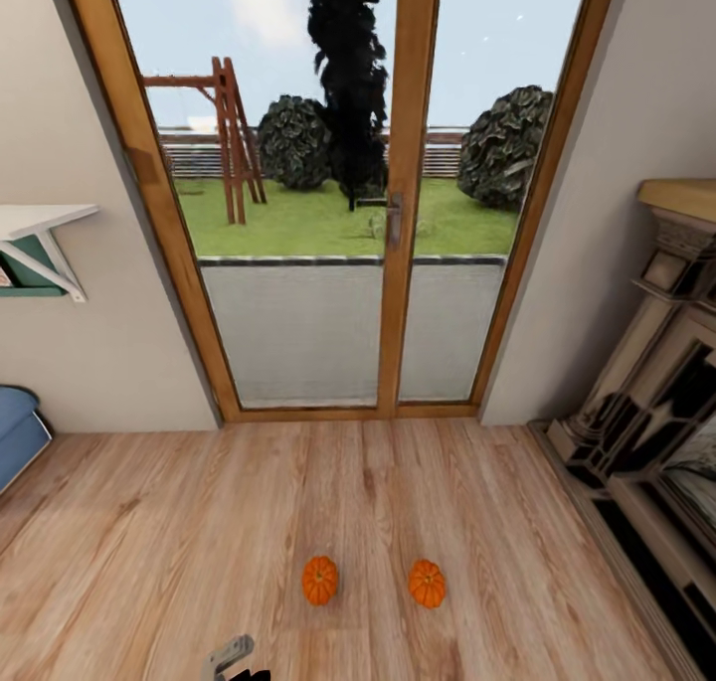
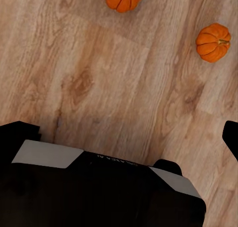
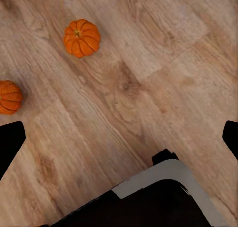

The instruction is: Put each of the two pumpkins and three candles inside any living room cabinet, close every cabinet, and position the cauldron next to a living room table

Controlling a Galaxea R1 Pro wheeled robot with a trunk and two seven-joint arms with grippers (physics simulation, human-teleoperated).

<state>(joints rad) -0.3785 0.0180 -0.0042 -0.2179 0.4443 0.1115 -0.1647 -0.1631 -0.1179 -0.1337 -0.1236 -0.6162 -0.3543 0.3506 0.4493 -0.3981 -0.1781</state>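
Both tools point down at the floor; the right tool (image 3: pixel 119 137) shows dark fingertips spread wide, and so does the left tool. Wood-grain plank floor (image 1: pixel 149 562) lies before a timber-framed glass door (image 1: pixel 398 214). Two ribbed orange pumpkins (image 1: pixel 320 580) (image 1: pixel 427 583) sit apart, well clear of either tool.

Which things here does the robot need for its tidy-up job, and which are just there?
For the job:
- left pumpkin on the wooden floor
- right pumpkin beside it, apart from it

Just there:
- glass doors with wooden frames
- fireplace on the right
- white wall shelf on the left
- blue thing at the left edge
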